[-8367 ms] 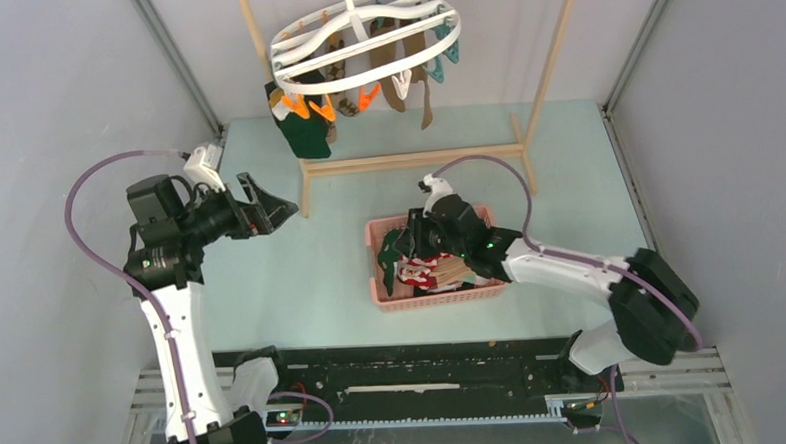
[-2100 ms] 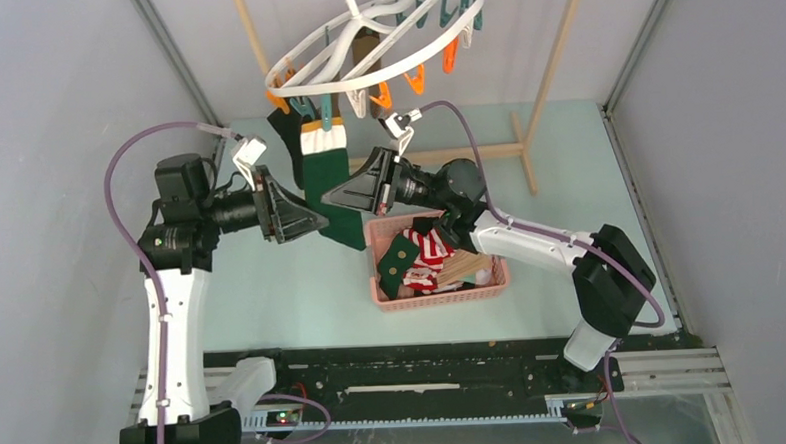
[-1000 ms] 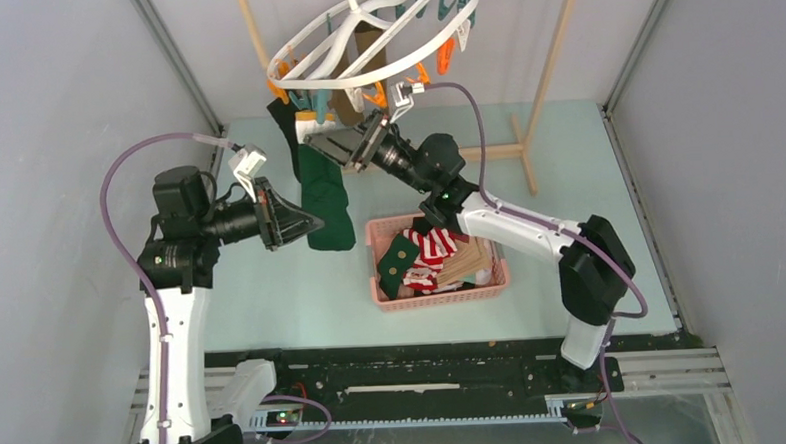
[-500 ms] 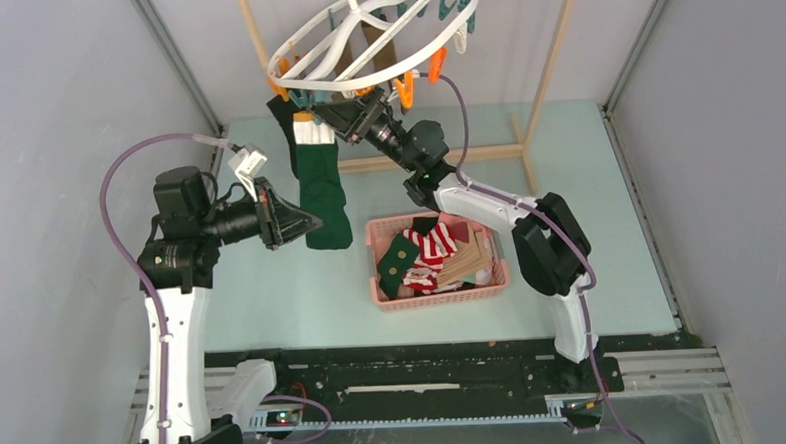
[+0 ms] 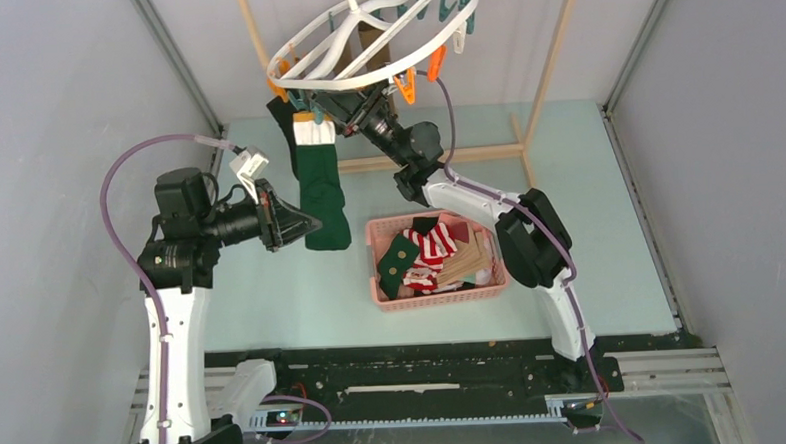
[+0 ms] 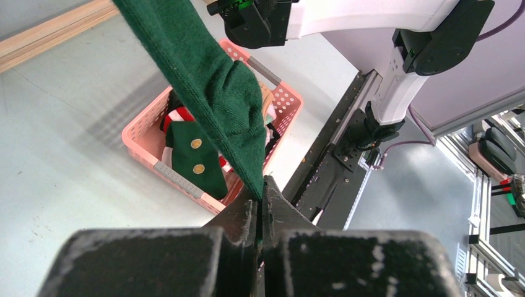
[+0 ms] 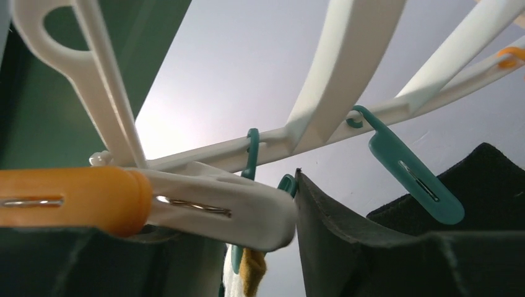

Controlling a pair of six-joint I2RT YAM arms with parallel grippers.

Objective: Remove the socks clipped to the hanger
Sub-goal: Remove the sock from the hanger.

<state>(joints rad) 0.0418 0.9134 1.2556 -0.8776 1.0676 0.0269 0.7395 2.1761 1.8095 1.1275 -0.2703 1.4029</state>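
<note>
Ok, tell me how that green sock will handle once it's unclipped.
Probably floppy: the green sock bends and creases between the hanger and the left gripper pinching its toe. Likely light, since a small clip holds it. The fuzzy knit looks grippy, unlikely to slip.

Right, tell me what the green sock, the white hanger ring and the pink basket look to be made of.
The green sock: knitted fabric, matte and slightly fuzzy, judging by its fine surface texture and soft drape.
The hanger ring: likely moulded plastic, with smooth, faintly glossy white ribs.
The basket: probably plastic too, pink, its walls pierced by regular rows of small holes.
</note>
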